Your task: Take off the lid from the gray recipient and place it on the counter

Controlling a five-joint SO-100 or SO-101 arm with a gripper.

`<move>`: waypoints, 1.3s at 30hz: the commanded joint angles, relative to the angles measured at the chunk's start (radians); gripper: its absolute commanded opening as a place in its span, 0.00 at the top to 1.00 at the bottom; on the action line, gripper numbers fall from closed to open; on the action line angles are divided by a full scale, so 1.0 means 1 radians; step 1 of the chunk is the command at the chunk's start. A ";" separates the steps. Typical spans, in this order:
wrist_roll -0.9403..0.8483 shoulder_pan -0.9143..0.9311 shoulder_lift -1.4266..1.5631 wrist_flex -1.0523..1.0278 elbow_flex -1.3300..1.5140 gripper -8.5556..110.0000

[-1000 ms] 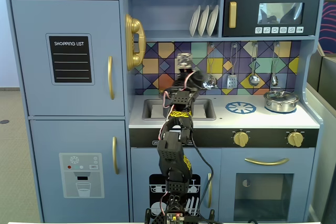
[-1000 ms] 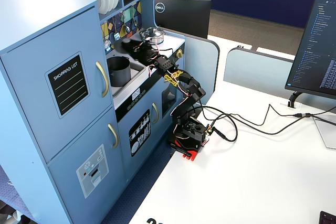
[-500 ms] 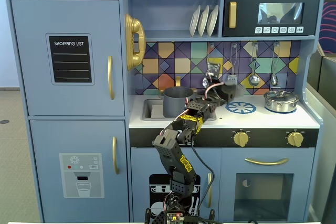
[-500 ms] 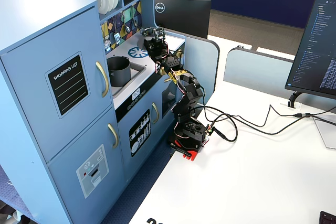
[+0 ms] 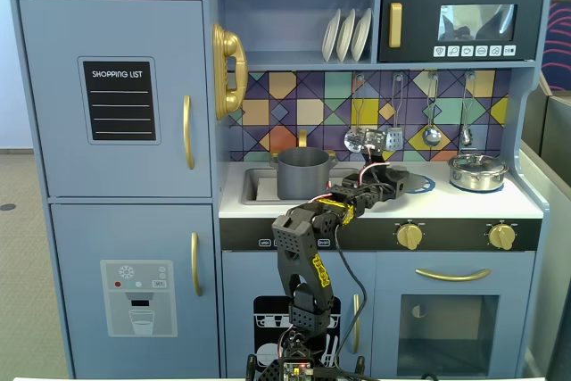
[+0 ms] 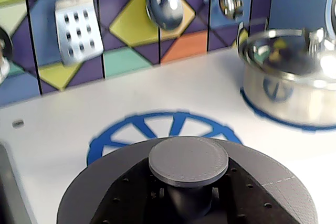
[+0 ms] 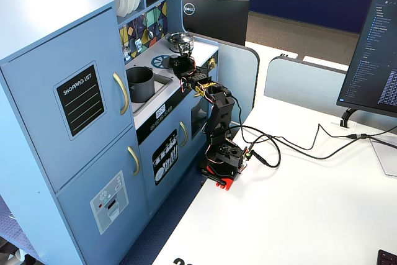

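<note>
The gray recipient (image 5: pixel 303 172) stands uncovered in the sink, also seen from the side (image 7: pixel 141 83). My gripper (image 6: pixel 189 195) is shut on the stem under the knob of the dark gray lid (image 6: pixel 100 192), its black fingers (image 6: pixel 128 190) on either side. In a fixed view the gripper (image 5: pixel 384 181) holds the lid (image 5: pixel 398 176) low over the blue burner pattern (image 6: pixel 173 121) on the white counter (image 5: pixel 464 203). I cannot tell if the lid touches the counter. From the side, the gripper (image 7: pixel 182 64) is to the right of the pot.
A shiny silver pot (image 5: pixel 477 171) with its own lid stands on the counter right of the burner, close in the wrist view (image 6: pixel 289 82). Utensils (image 6: pixel 79 24) hang on the tiled back wall. The sink (image 5: pixel 259 186) lies to the left.
The arm has swung right from above the sink and come down, carrying the lid away from the gray pot to low over the burner.
</note>
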State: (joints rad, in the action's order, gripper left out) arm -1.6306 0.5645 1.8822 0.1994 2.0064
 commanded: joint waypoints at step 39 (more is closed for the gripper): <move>0.160 -0.164 0.795 -1.019 -0.086 0.93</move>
State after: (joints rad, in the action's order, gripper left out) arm -1.5125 0.4970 2.3608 -0.2470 2.0387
